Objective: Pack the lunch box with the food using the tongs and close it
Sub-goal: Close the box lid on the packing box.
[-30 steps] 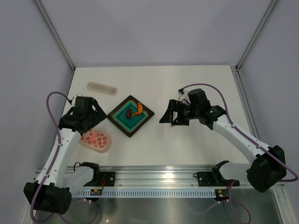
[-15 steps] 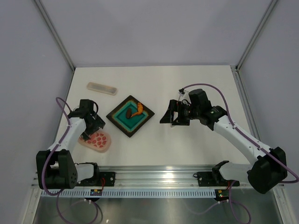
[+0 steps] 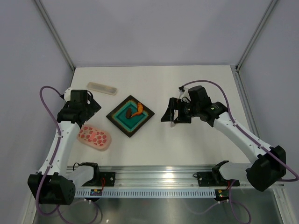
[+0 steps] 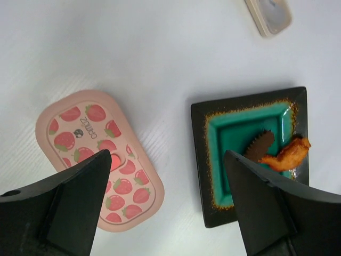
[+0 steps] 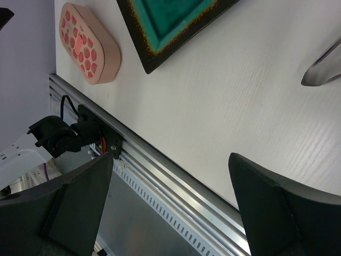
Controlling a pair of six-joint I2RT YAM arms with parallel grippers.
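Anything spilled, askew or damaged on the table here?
Nothing stands out. The lunch box lies flat and closed, the food sits in the dark tray, and no spill or damage shows.

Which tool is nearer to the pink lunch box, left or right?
Left. The left tool hangs just beyond the lunch box; the right tool is across the dark tray, by the tongs.

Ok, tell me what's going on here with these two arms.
Packing hasn't begun. The left gripper hovers open and empty above the table, near the closed pink lunch box and the dark tray. The shrimp and brown piece lie in the tray. The right gripper, also open, hangs close to the tongs on the table, holding nothing.
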